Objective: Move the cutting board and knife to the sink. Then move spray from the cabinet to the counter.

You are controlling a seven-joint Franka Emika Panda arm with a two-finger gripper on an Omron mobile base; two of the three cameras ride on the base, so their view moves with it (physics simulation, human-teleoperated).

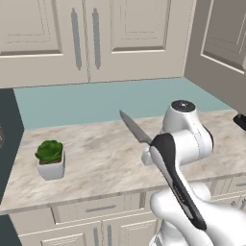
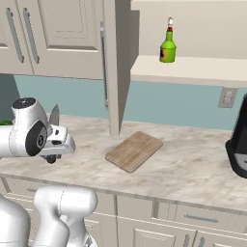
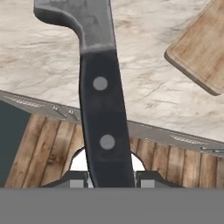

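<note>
My claw [image 3: 111, 181] is closed narrowly on the knife's [image 3: 103, 113] black handle, holding it lifted above the marble worktop [image 1: 96, 153], silver blade pointing up and away. The cutting board [image 2: 134, 151] lies flat on the worktop, well apart from the knife (near the open cabinet [image 2: 193, 67], where the green spray [image 2: 168, 47] stands on a shelf).
</note>
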